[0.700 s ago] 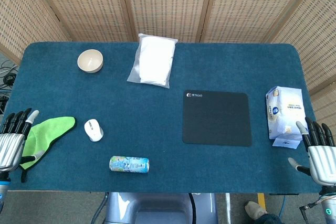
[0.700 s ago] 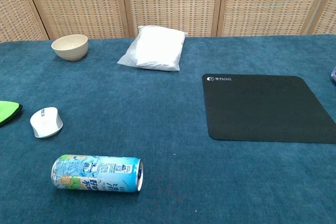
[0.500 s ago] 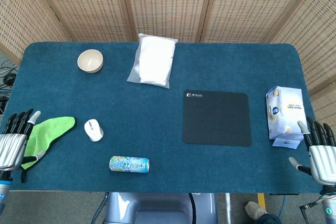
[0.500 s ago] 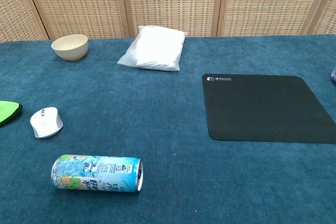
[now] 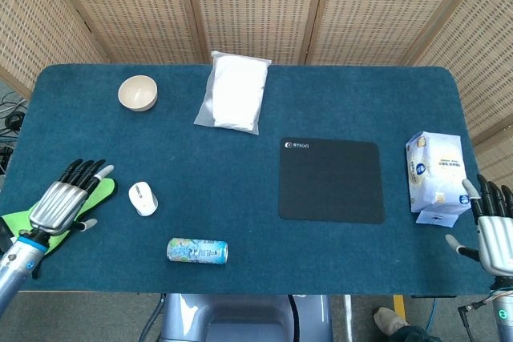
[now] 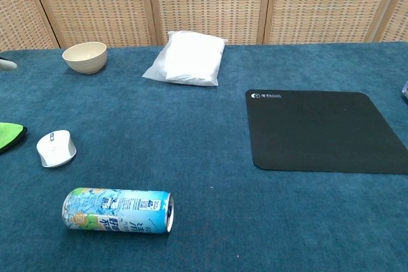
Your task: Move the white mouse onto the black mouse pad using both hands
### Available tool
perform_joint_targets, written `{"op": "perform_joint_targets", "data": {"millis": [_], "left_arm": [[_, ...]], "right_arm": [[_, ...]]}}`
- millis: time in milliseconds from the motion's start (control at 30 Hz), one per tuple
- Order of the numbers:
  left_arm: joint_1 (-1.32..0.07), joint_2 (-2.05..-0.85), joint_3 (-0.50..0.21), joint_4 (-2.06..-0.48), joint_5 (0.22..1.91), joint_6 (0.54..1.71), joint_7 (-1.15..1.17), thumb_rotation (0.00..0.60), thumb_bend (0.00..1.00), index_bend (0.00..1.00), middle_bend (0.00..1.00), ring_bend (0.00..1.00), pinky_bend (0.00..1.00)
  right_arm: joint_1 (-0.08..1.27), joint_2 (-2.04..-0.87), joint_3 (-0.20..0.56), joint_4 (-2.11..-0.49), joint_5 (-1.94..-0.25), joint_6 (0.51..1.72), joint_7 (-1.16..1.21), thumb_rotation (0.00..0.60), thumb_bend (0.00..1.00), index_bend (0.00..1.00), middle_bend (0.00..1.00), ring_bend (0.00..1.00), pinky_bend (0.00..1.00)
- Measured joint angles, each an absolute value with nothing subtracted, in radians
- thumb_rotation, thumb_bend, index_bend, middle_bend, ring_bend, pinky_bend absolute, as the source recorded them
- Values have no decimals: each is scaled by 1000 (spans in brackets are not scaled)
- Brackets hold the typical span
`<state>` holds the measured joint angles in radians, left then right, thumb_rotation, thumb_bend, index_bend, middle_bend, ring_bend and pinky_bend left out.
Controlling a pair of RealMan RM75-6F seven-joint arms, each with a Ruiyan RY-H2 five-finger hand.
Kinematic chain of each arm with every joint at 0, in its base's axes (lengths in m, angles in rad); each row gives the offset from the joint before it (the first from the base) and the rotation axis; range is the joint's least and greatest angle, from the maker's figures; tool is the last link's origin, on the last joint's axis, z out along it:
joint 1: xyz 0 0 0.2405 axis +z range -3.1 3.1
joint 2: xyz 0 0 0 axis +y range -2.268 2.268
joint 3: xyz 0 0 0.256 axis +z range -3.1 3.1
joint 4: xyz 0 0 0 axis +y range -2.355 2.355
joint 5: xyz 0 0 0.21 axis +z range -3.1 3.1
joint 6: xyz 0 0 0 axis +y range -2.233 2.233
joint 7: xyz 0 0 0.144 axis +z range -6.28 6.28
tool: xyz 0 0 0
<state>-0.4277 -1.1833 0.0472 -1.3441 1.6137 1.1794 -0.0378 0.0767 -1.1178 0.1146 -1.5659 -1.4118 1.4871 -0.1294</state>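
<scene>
Woven cane screens back the bench; the table [image 5: 240, 158] is covered in a dark teal, short-pile cloth, slightly napped, likely grippy under a sliding object.

White mouse [image 5: 143, 198]: lies on the cloth left of centre, smooth glossy plastic, low rounded dome, grey wheel strip along its spine. Black mouse pad [image 5: 331, 179]: flat matte rectangle with rounded corners and a small white logo, well apart from the mouse, right of centre.

Left hand [image 5: 66, 203]: hovering over the green cloth [image 5: 36, 215], just beside the mouse, fingers spread and extended toward it, nothing held. Right hand [image 5: 493, 234]: at the near right table edge beside the tissue pack [image 5: 436, 171], fingers straight and apart, empty.

Step in hand, as I judge it: reach and take the mouse with my left hand.
- Come over the dome from the left, thumb on one flank, fingers on the other; the shell is slick and curved, so I grip low on the sides, not the crown.
- Lift clear rather than drag; the nap would catch.
- Keep the wrist away from the drink can [image 5: 197, 251], which lies on its side near the front edge and would roll if nudged.
- Bring my right hand inward to receive it before reaching the pad.

Also present: cream bowl [image 5: 138, 92], matte, far left; soft white plastic-wrapped packet [image 5: 233, 91], pillowy, at the back.
</scene>
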Motion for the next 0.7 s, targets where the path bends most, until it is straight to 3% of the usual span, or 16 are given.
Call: {"op": "perform_joint_targets", "data": {"millis": [267,700], "left_arm": [[-582,-1332,105,-1006,1793,1088,-263,600,167,139,18,26,122],[-711,-1512,184,-729,1867,1016,-438,600,215,207,77,63,157]], "right_arm": [[85,-1123,136,-1547,-1351,1455,-132,600,2,0,0,0,0],[100,-1132,163,-1492,-1259,1388,-102,600,2,0,0,0,0]]}}
